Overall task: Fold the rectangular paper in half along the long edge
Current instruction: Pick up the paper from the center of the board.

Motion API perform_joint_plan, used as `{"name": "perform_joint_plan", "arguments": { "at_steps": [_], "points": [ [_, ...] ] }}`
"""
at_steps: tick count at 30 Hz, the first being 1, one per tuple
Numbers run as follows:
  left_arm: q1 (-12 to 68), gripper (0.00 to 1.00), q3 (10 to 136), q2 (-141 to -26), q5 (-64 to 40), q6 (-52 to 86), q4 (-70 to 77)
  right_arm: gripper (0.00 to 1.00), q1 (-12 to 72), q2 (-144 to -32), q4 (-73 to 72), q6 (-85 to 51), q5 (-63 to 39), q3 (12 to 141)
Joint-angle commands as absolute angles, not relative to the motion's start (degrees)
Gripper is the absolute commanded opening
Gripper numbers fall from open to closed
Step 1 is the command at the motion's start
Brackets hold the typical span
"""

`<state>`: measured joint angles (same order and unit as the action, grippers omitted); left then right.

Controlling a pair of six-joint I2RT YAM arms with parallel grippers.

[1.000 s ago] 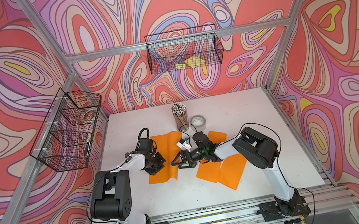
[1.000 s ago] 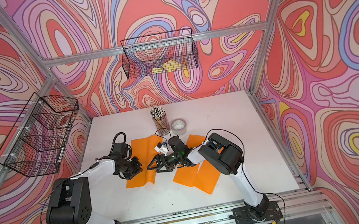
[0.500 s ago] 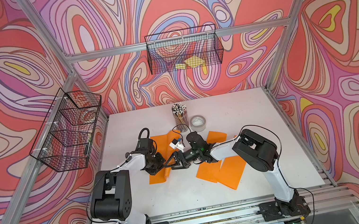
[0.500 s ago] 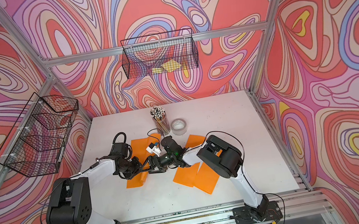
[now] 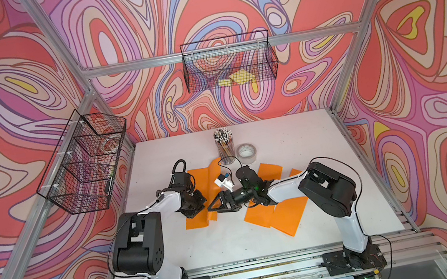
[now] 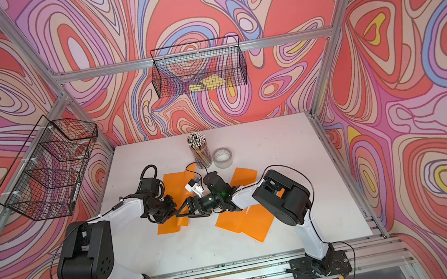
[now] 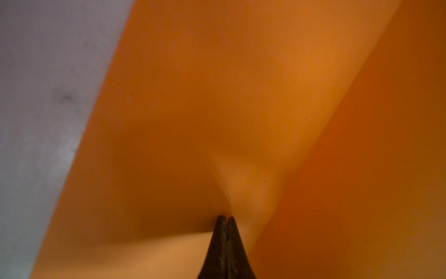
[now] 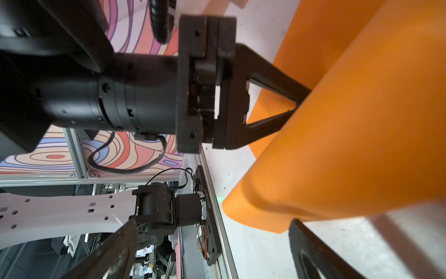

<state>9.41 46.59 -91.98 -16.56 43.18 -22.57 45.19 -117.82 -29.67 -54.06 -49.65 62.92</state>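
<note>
The orange rectangular paper lies left of the table's middle, with its right half lifted and curled over towards the left. In the right wrist view this curled flap hides the tips of my left gripper. My left gripper is shut, and its tips press against the paper under the flap. My right gripper is open beside the flap's edge, with nothing between its fingers.
Several more orange sheets lie under and beside my right arm. A cup of pencils and a tape roll stand just behind the paper. Wire baskets hang on the back and left walls.
My right gripper has moved left towards the left gripper, still open. The paper's right half has risen and curled over to the left, so the sheet looks narrower. The left gripper has stayed put.
</note>
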Motion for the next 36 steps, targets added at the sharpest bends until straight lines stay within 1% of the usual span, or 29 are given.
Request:
{"name": "perform_joint_plan", "arguments": {
  "at_steps": [1,5,9,11,15,18,22,25,28,30,33,36],
  "points": [
    [10.0,0.00,43.2,-93.6,-15.4,43.8,-27.5,0.98,41.5,-117.9,-27.9,-51.8,-48.8,64.7],
    [10.0,0.00,43.1,-93.5,-15.5,43.7,-27.7,0.98,37.8,-120.0,-22.5,-48.0,-49.6,69.4],
    [10.0,0.00,43.1,-93.4,-15.6,43.4,-27.9,0.98,37.1,-123.2,-14.8,-43.3,-50.7,76.8],
    [10.0,0.00,43.2,-93.5,-15.3,43.4,-28.0,0.98,37.1,-124.5,-13.6,-43.2,-51.2,79.2],
    [10.0,0.00,42.9,-93.4,-15.3,43.3,-28.1,0.97,37.1,-123.2,-14.0,-43.3,-50.6,77.3],
    [10.0,0.00,42.8,-93.2,-15.7,43.4,-27.9,0.93,37.1,-121.5,-13.5,-42.1,-49.5,73.6],
    [10.2,0.00,42.5,-91.8,-16.7,43.9,-27.6,0.74,37.1,-119.6,-13.5,-41.6,-48.0,68.8],
    [10.5,0.00,42.4,-89.8,-16.7,44.2,-28.2,0.66,37.1,-119.2,-14.3,-42.1,-47.4,66.9],
    [10.7,0.00,42.5,-88.0,-16.6,44.3,-29.2,0.56,37.3,-119.3,-14.3,-42.1,-47.4,66.6],
    [10.8,0.00,42.4,-86.8,-16.9,44.6,-29.3,0.51,37.4,-119.8,-14.6,-42.3,-47.6,66.7],
    [11.2,0.00,42.2,-85.1,-17.1,45.2,-29.7,0.39,37.5,-121.0,-14.6,-42.7,-47.7,67.5],
    [11.7,0.00,42.3,-83.5,-17.1,45.8,-30.3,0.24,37.5,-121.2,-16.1,-44.1,-48.3,67.3]
  ]
}}
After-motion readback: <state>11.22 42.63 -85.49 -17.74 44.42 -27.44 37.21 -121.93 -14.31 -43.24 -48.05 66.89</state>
